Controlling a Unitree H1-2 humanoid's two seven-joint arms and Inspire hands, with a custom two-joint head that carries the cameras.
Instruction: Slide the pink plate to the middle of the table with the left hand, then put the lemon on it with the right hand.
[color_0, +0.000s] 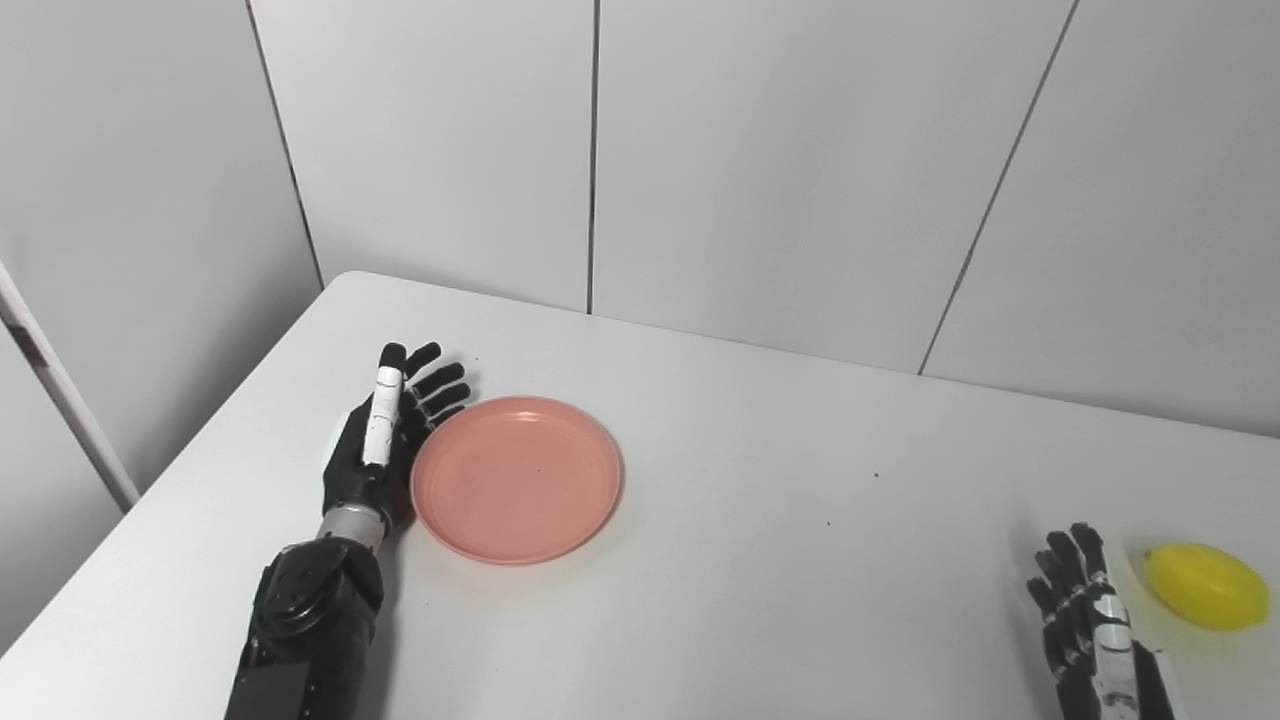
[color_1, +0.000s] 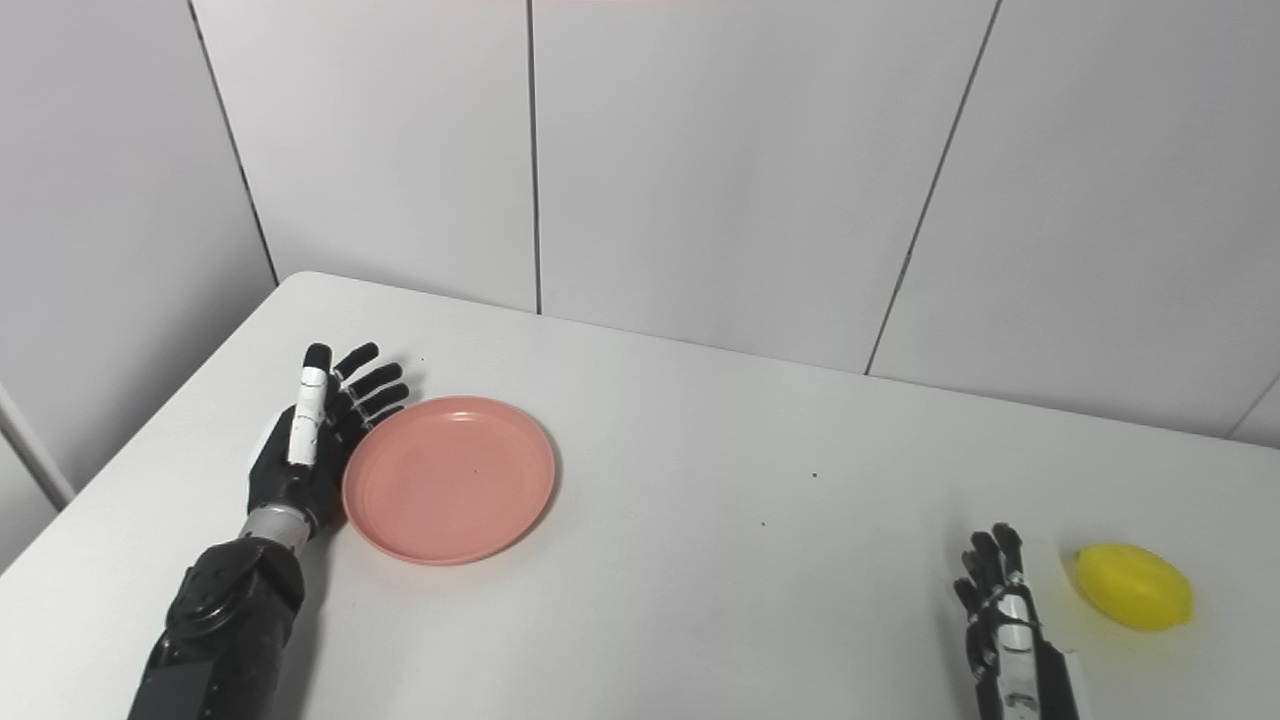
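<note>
Left hand (color_0: 372, 440) spread, seemingly touching pink plate (color_0: 516, 478), right hand (color_0: 1085, 620) open beside lemon (color_0: 1205, 585)

The left hand (color_1: 312, 440) rests open against the pink plate's (color_1: 450, 480) left rim; the lemon (color_1: 1133, 586) lies beside the right hand (color_1: 1005, 620).

No readable text, label, brand, number or sign anywhere in either view. Pink plate (color_0: 515, 478): plain, unmarked. Lemon (color_0: 1205, 585): plain, unmarked. White patches on left hand (color_0: 385, 430) and right hand (color_0: 1090, 625): blank, no lettering legible. Table (color_0: 800, 560) and wall panels (color_0: 780, 160): bare, no markings.
</note>
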